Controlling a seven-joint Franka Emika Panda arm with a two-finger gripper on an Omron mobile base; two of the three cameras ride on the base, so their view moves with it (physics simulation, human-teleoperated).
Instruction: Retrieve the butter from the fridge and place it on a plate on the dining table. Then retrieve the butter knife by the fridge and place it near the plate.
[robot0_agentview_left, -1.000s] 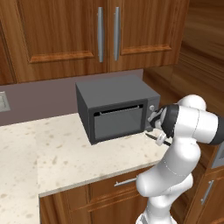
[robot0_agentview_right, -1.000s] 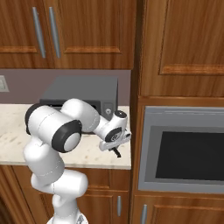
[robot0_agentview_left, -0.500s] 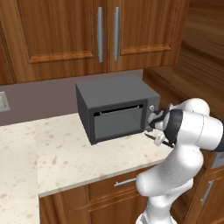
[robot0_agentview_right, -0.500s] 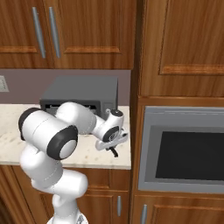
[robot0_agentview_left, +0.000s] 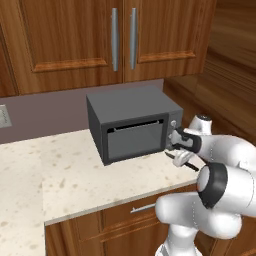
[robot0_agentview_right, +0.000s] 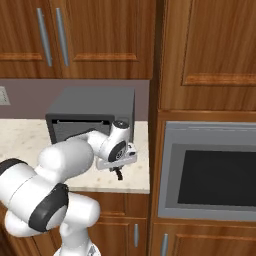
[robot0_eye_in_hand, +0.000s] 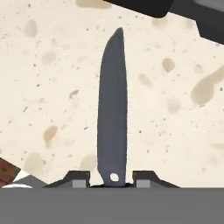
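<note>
My gripper (robot0_eye_in_hand: 112, 177) is shut on the handle end of the butter knife (robot0_eye_in_hand: 113, 109), a slim dark blade that points away from the hand over the speckled counter (robot0_eye_in_hand: 52, 87). In the left base view the gripper (robot0_agentview_left: 180, 152) sits just right of the microwave's front with the butter knife (robot0_agentview_left: 186, 161) sticking out below it. In the right base view the butter knife (robot0_agentview_right: 118, 174) hangs under the gripper (robot0_agentview_right: 119, 169), near the counter's right end. The butter, fridge, plate and dining table are out of view.
A dark grey microwave (robot0_agentview_left: 130, 127) stands on the beige counter (robot0_agentview_left: 75, 185) right beside the hand. Wooden wall cabinets (robot0_agentview_left: 120, 40) hang above. A built-in wall oven (robot0_agentview_right: 215, 175) in a tall wooden column borders the counter on the right.
The arm's elbow has swung lower and nearer the base. The hand with the knife has stayed beside the microwave, shifting only slightly.
</note>
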